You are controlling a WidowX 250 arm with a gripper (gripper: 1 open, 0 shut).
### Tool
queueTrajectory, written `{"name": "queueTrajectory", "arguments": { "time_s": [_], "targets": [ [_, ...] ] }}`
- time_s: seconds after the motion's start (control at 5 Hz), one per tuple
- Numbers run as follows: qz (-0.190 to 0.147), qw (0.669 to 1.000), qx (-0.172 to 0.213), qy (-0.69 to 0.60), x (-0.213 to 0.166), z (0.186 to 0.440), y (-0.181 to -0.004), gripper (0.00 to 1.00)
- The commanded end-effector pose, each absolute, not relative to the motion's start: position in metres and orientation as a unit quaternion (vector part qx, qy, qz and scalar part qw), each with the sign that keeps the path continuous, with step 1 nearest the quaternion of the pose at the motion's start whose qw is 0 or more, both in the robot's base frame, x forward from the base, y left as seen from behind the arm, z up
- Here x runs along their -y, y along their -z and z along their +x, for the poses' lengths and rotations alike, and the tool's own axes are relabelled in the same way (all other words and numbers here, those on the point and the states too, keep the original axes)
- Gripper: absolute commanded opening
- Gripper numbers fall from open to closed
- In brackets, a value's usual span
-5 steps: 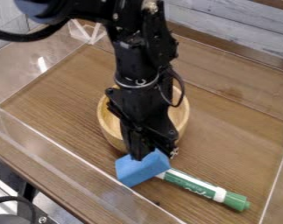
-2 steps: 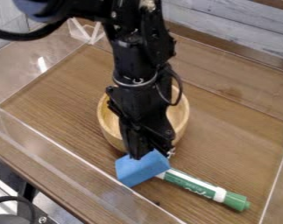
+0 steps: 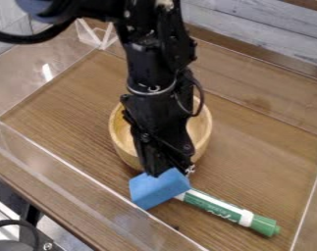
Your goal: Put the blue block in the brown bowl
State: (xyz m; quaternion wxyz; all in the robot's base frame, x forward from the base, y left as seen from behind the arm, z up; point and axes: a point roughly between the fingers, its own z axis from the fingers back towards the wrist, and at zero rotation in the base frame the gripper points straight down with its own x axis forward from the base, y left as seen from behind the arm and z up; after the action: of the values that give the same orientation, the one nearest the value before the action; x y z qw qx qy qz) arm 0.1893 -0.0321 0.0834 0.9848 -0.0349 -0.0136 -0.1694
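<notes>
- Block (image 3: 158,186): blue, flat-sided; found on the wooden table (image 3: 63,113) near the front edge, outside the bowl and just in front of its near rim. It is tilted, with one corner pointing toward the viewer. Its upper edge is met by the gripper tips.
- Marker (image 3: 227,210): white barrel with green print and a green cap; laid flat on the table to the right of the block, its near end touching or almost touching the block, its capped end directed toward the lower right.
- Gripper (image 3: 165,169): black, pointed straight down, its tips set at the top of the block. How far the jaws are parted cannot be told, since the dark fingers merge with one another and with the arm; whether the block is clamped or only touched cannot be told either.
- Bowl (image 3: 119,137): round, light tan wood with a thick rim; placed behind the block near the middle of the table. Much of it is covered by the arm, and its inside is largely hidden.
- Arm (image 3: 154,59): black, with cables along it; seen rising from the gripper over the bowl toward the upper left.
- Walls (image 3: 17,147): clear plastic panels, stood along the table's left and front edges.
</notes>
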Motion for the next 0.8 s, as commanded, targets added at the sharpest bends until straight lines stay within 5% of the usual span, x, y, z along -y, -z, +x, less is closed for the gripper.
{"name": "queueTrajectory", "arguments": {
  "time_s": [0.0, 0.2, 0.4, 0.6],
  "targets": [
    [-0.034, 0.983, 0.043, 0.177, 0.0314, 0.2013, -0.094, 1.0],
    [-0.034, 0.982, 0.045, 0.183, 0.0316, 0.2018, -0.0925, 0.0],
    [-0.034, 0.98, 0.047, 0.19, 0.0319, 0.2024, -0.0912, 0.0],
    [-0.034, 0.979, 0.048, 0.197, 0.0318, 0.2032, -0.0893, 1.0]
  ]
}}
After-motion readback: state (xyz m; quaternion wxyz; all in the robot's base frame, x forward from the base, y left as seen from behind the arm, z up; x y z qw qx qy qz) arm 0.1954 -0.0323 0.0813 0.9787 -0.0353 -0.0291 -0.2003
